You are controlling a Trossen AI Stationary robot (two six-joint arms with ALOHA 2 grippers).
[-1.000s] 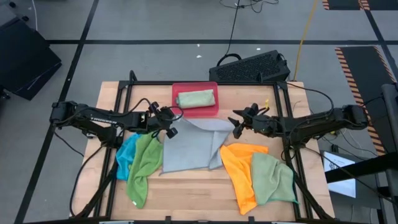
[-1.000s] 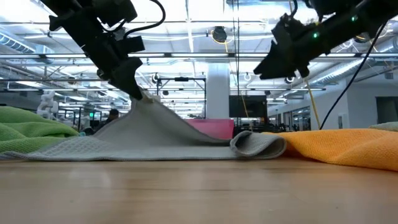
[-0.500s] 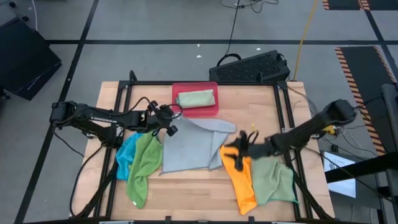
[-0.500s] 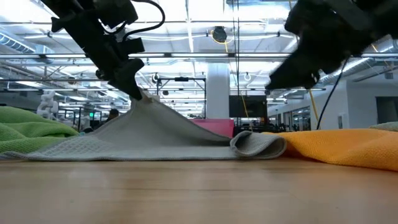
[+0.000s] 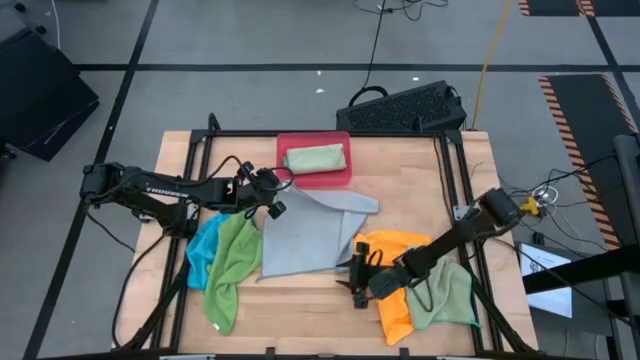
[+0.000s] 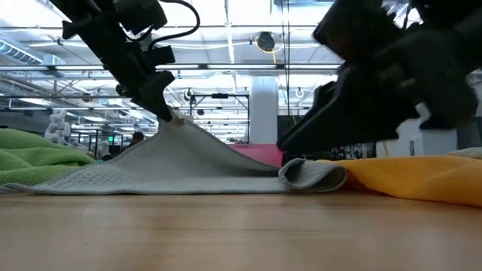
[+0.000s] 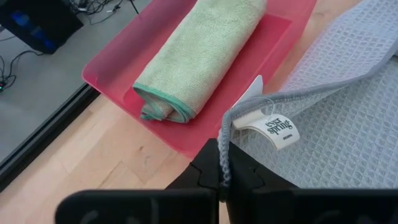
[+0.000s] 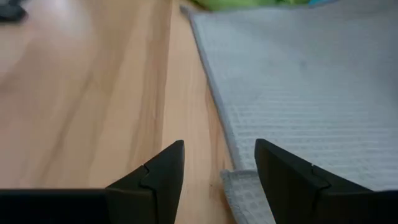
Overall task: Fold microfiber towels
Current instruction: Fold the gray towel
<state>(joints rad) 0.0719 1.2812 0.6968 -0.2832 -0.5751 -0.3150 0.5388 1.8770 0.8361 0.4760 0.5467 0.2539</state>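
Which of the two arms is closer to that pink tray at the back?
The left. The left gripper hangs just in front of the pink tray, pinching a corner of the grey towel. The right gripper is far off, at the towel's near corner.

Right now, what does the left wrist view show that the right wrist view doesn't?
Only the left wrist view shows the pink tray holding a folded green towel, and the left gripper shut on the grey towel's corner beside its label. Only the right wrist view shows the right gripper open, low over bare wood at that towel's edge. Both show the grey towel and table.
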